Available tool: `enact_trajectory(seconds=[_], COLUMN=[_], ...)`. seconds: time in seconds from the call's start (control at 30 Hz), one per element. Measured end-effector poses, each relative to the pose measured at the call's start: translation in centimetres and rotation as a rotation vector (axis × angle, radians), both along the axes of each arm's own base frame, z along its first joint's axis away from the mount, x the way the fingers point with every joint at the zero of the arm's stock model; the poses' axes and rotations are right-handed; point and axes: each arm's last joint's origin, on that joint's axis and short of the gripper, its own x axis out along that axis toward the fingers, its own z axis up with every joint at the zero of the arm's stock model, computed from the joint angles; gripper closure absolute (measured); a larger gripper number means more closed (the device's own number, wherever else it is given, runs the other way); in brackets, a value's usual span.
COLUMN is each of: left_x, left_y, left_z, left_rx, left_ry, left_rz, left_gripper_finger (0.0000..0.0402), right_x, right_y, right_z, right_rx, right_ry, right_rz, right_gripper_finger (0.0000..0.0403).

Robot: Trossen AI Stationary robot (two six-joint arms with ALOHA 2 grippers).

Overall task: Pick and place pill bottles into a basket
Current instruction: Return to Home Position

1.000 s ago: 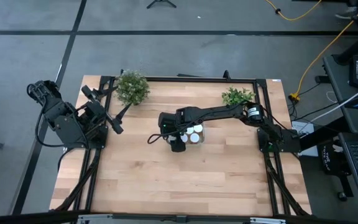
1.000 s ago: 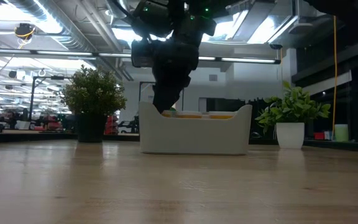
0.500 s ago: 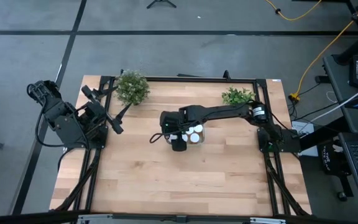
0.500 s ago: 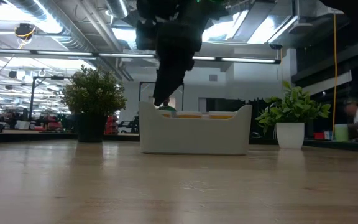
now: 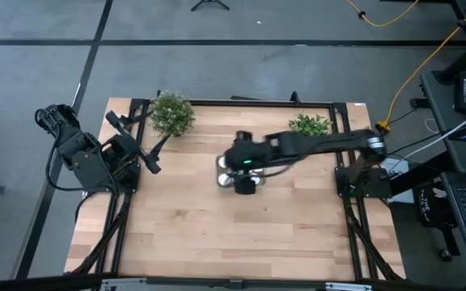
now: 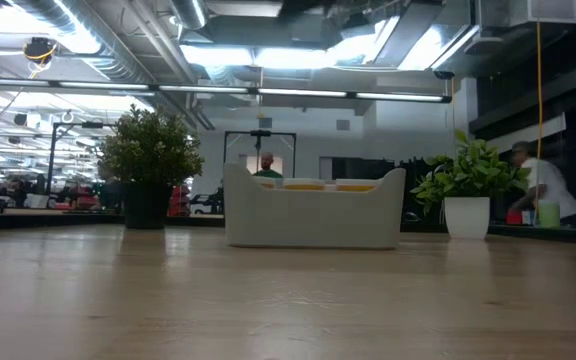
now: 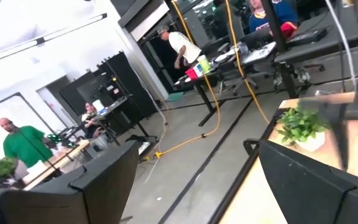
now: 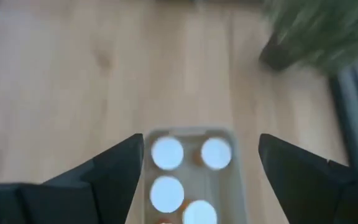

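Both fingers of the right tool spread, above the basket.

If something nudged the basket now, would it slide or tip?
Likely slide: the basket sits flat and broad on the smooth wooden table. The pill bottles standing inside probably add weight low down, so tipping seems unlikely. The right tool, open, hangs above it; the left tool waits at the table's left edge.

The basket is sitting mid-table, with the right gripper hanging over it, fingers spread, crowding the approach from above. A bushy plant and a leafy plant are flanking the far edge. The left gripper is waiting at the left side. The table is lying open across its near half.
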Motion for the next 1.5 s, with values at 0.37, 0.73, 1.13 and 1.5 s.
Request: enact_trajectory(seconds=[0.37,0.73,1.13,1.5], left_x=[-2.9,-8.7,-8.9,-8.6], left_y=[1.6,6.4,6.7,6.3], left_z=[1.0,0.3,-5.0,-12.0], left_rx=[-0.125,-0.384,-0.474,-0.496], left_ry=[-0.15,-0.35,-0.427,-0.283], left_rz=[-0.023,-0.161,-0.142,-0.164], left_gripper_finger=[0.0071,0.0071,0.0071,0.0071], right_x=[-11.9,-24.0,-28.7,-29.2], right_y=[1.3,-1.5,-2.6,-3.2], right_z=[10.8,4.3,-9.0,-14.7], right_rx=[0.057,0.132,0.258,0.35], right_ry=[-0.265,-0.593,-0.905,-0.9], right_rz=[0.078,0.066,0.039,-0.021], right_gripper_finger=[0.0086,0.015,0.016,0.016])
